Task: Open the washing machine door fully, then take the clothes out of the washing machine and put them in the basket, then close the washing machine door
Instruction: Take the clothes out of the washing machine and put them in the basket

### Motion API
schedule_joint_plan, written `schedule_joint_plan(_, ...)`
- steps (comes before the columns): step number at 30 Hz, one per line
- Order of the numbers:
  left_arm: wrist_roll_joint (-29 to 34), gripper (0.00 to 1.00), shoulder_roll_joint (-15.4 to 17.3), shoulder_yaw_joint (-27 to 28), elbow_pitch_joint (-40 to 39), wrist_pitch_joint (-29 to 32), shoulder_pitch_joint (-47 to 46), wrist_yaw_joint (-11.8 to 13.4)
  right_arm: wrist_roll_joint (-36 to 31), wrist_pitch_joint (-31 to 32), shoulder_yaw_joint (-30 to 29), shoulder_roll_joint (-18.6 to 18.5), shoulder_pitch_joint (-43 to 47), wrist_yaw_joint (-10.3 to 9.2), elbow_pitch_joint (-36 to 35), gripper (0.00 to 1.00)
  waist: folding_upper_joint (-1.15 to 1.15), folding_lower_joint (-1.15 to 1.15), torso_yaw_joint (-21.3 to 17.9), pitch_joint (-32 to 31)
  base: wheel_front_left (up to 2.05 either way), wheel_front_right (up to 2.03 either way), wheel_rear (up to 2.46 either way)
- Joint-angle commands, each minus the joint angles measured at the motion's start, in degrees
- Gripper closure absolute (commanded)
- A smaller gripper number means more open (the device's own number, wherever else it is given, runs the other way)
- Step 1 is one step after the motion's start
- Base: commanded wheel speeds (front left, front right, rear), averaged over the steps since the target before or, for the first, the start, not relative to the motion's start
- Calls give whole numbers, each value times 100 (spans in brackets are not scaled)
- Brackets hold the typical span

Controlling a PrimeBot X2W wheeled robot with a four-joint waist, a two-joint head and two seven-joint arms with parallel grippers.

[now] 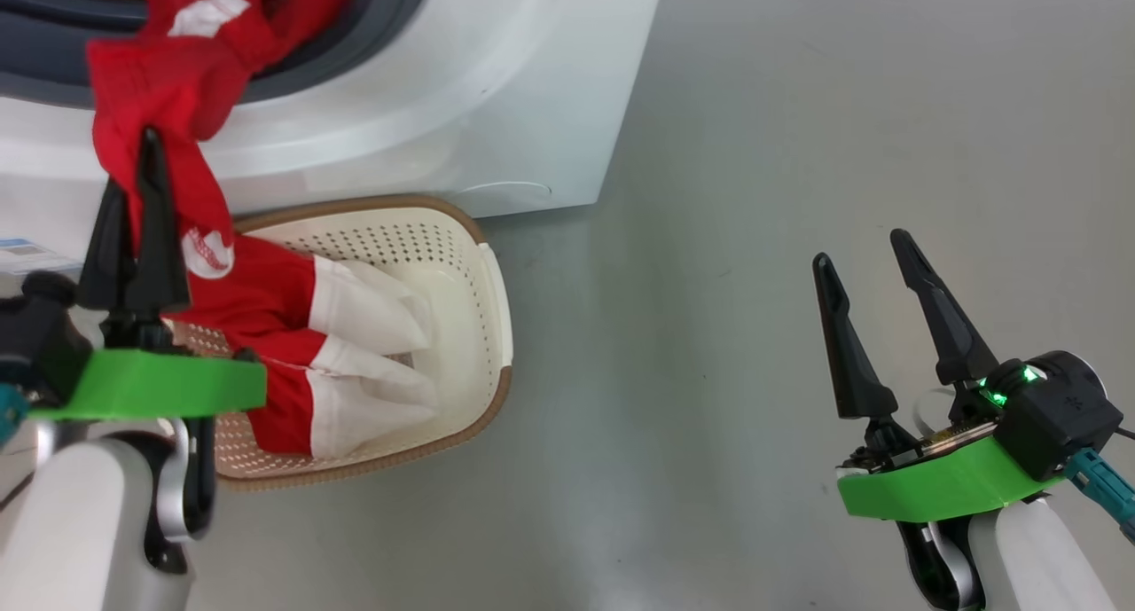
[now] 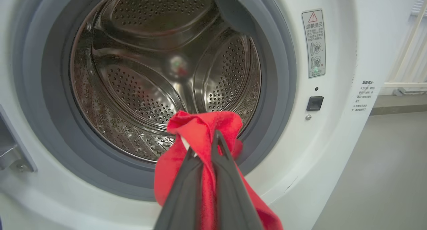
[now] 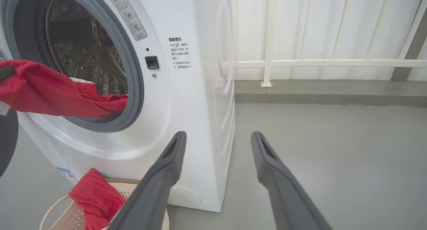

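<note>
My head camera looks steeply down on the basket (image 1: 498, 309) and the front of the washing machine (image 1: 497, 88). My left wrist camera faces straight into the drum (image 2: 150, 73), close up. My right wrist camera views that front obliquely from farther back. All share the clothes (image 1: 168, 88) at the opening.

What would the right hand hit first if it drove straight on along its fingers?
Nothing close: the open right hand points beside the washing machine, over grey floor. First in line looks like the low ledge under the white railing, though depth is unclear.
</note>
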Motion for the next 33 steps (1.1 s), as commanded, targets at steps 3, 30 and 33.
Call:
schedule_joint_plan(3,46,100,115,126,-460,44,228,91,-93,-36,63,-37,52,35,-192,0,0,0,155,-146,0,0,0)
schedule_joint_plan(30,0,100,-37,-206,-1202,265,1167,292,-101,-36,-90,-37,455,35,-312,0,0,0,412,-805,0,0,0)
schedule_joint_plan(33,1,100,-110,-291,-869,189,1087,266,-104,-36,-55,-37,435,35,-318,0,0,0,390,-758,0,0,0)
